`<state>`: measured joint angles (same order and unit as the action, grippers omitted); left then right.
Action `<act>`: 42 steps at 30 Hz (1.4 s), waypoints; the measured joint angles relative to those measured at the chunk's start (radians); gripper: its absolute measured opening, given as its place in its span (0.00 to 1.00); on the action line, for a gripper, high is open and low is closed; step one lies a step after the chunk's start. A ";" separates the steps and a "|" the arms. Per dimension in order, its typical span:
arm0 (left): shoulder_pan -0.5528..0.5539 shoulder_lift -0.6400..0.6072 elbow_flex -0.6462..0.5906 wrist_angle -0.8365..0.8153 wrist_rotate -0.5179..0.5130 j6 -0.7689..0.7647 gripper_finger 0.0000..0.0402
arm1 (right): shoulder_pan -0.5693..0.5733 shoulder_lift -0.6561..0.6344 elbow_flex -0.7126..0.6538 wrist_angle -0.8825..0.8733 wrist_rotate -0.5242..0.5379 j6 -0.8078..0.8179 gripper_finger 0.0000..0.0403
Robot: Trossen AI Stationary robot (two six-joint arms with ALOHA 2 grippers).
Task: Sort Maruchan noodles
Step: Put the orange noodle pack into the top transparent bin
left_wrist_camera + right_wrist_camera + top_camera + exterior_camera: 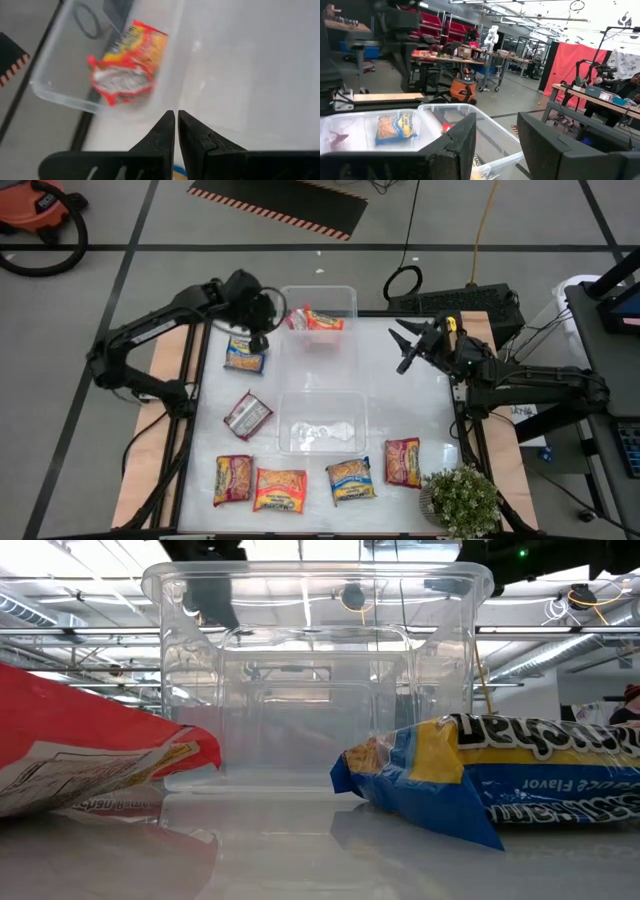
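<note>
A red-white noodle packet (318,321) (127,62) lies flat in the far clear bin (345,298). My left gripper (262,317) (176,122) hovers by that bin's left wall, shut and empty. A blue-yellow packet (245,355) (395,127) lies on the table just under it, and a silver-red one (247,414) nearer. Several more packets lie along the near edge: orange-yellow (233,479), red-yellow (280,490) (90,760), blue-yellow (351,480) (500,775) and red (403,462). My right gripper (405,345) (497,135) waits open, raised over the table's right side.
A second clear bin (322,423) (320,670) stands mid-table, toward the near side, with nothing inside. A small potted plant (462,500) sits at the near right corner. Bare white table (400,400) lies between the bins and my right arm.
</note>
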<state>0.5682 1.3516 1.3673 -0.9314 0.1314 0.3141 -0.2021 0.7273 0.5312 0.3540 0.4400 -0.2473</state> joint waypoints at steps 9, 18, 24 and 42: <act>-0.211 -0.267 -0.275 0.071 -0.009 -0.198 0.06 | 0.004 0.000 0.000 -0.011 0.000 0.034 0.35; -0.585 -0.514 -0.487 0.138 -0.147 -0.390 0.06 | 0.004 0.001 0.000 -0.067 -0.104 0.184 0.35; -0.817 -0.563 -0.599 0.220 -0.221 -0.524 0.06 | 0.023 0.003 0.000 -0.075 -0.209 0.296 0.35; -1.407 -0.162 -0.641 0.717 -0.342 -0.734 0.07 | 0.176 0.004 0.000 -0.085 -0.203 0.315 0.35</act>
<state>-0.8387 1.1894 0.7261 -0.2140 -0.2105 -0.4199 -0.0260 0.7311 0.5312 0.2693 0.2371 0.0680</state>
